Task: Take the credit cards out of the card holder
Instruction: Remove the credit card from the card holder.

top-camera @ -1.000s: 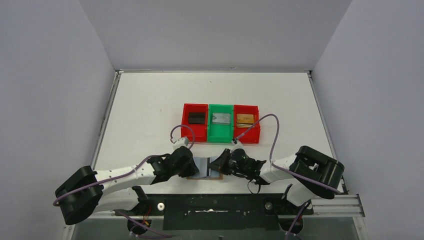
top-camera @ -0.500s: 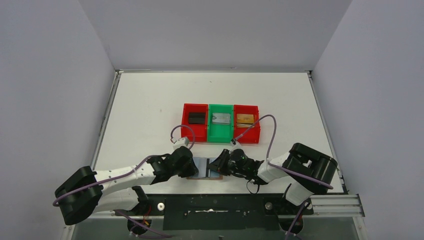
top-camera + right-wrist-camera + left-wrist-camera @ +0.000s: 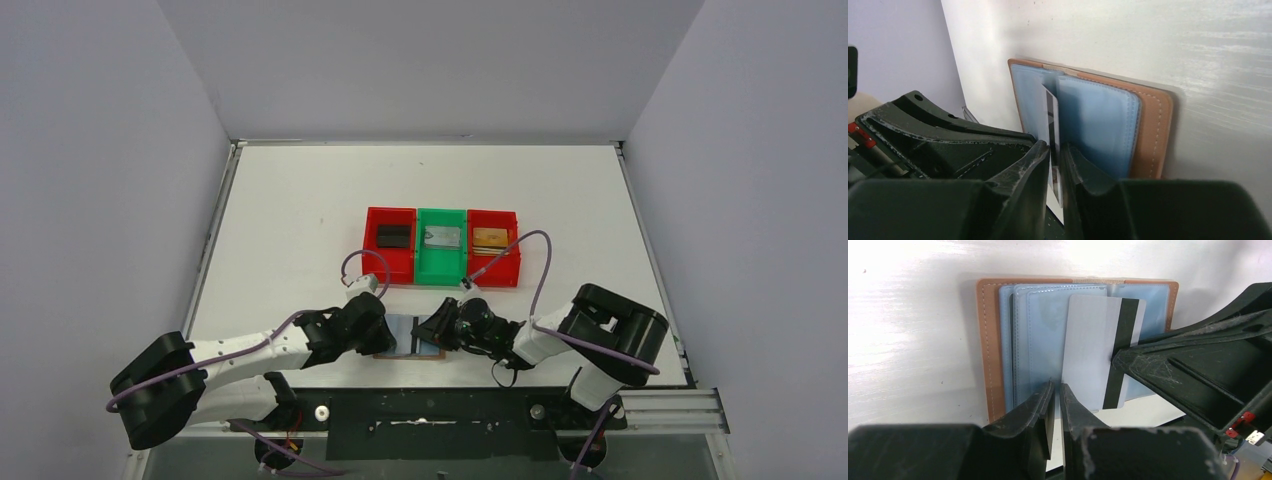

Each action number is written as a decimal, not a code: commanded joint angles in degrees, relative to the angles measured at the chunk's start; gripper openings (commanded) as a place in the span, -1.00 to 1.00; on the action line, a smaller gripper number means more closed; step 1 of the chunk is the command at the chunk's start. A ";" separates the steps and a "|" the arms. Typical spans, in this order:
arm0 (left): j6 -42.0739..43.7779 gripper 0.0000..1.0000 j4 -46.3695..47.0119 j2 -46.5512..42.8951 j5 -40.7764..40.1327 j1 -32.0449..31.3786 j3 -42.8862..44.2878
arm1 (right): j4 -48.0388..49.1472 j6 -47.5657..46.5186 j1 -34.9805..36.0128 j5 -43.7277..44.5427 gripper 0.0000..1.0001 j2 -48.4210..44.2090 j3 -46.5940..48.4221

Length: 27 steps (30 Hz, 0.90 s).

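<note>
Bins (image 3: 441, 272) just beyond card holder (image 3: 402, 333)

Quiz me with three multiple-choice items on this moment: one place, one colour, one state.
1. The pale plastic card with the black stripe is: A in a bin; B between the right end effector's fingers; C at the table's far edge.
2. The middle plastic bin of the three is: A red; B green; C blue.
3. The tan leather card holder is: A snapped shut; B standing on edge; C lying open.
Answers: 1 B, the right wrist view shows its edge in the gap between the fingers. 2 B, its walls are green in the top view. 3 C, its light blue inside faces up.
</note>
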 commanded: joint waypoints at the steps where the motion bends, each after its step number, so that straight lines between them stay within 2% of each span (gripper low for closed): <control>1: 1.51 -0.80 -4.31 1.24 -0.25 0.22 0.26 | 4.07 0.48 0.26 0.77 -0.75 0.62 -0.16; 3: 1.51 -0.80 -4.37 1.04 -0.32 0.19 0.28 | 2.72 0.39 0.26 1.71 -0.87 -0.50 -0.55; 7: 1.52 -0.80 -5.07 0.75 -0.86 0.22 0.51 | -1.51 -0.03 0.10 4.02 -1.00 -4.22 -1.47; 16: 1.70 -0.77 -7.20 -1.93 -2.17 0.39 2.00 | -16.12 -4.54 -0.94 8.34 -1.00 -17.44 -2.10; 21: 3.00 -0.62 -8.46 -2.99 -2.17 0.41 4.92 | -21.72 -9.03 -0.86 11.18 -1.00 -26.45 -0.77; 27: 5.73 -0.35 -11.27 -5.04 -3.43 0.74 9.35 | -25.83 -14.32 -0.83 14.84 -1.00 -33.99 0.09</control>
